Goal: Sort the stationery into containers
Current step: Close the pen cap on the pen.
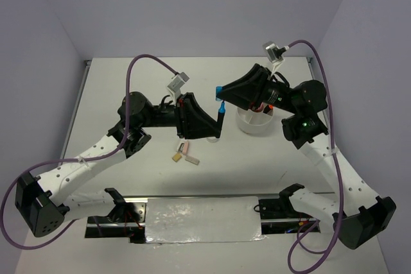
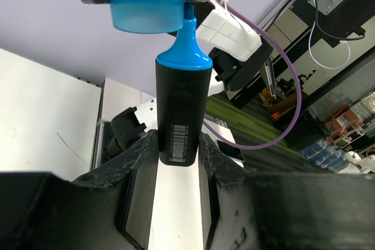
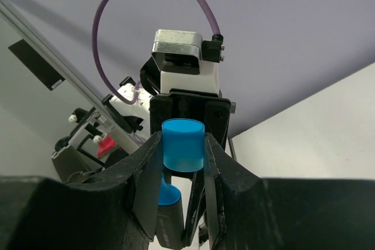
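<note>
Marker (image 2: 181,115): black barrel, bright blue neck and tip (a white barcode patch sits low on the barrel)
Cap (image 3: 183,144): translucent blue
Tub (image 1: 252,126): white, with something red inside
Eraser (image 1: 185,150): pale pink
Small piece (image 1: 176,156): tan
Cables (image 3: 103,9): purple
Table (image 1: 128,88): off-white, plain

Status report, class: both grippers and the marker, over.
Left gripper shut on black marker. Right gripper shut on blue cap, cap off tip. Nothing in the way.

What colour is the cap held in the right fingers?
Blue, like the tip of the marker; the cap shows best in the left wrist view.
</note>
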Motion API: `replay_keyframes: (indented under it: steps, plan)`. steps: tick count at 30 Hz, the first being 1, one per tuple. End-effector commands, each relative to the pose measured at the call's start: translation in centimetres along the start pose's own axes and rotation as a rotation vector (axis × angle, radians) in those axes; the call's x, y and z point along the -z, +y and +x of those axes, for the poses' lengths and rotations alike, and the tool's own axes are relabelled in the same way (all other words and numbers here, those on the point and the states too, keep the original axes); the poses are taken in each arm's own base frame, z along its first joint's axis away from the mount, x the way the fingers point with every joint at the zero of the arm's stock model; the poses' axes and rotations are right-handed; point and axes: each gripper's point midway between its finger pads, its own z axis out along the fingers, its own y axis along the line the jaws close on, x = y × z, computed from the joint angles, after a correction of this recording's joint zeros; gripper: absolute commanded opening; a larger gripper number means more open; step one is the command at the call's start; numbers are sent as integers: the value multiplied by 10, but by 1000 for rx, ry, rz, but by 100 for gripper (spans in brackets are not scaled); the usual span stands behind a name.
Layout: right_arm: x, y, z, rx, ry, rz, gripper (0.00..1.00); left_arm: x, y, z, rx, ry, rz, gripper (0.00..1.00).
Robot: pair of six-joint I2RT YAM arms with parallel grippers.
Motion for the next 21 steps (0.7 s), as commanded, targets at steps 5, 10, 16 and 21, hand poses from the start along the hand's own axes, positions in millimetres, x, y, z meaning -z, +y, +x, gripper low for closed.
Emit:
replay_keyframes:
  steps: [5,10,16,21]
  plan:
    - [4,38,-14,109,-21,-78,34,-2,-16,-15,-84,-41,52,0]
    - [3,41,-17,120,-27,-80,34,-1,-15,-11,-77,-33,48,0]
    - [3,45,-20,123,-31,-93,35,1,-15,-12,-87,-33,32,0]
    - [4,41,-15,120,-25,-83,35,1,-14,-15,-97,-42,17,0]
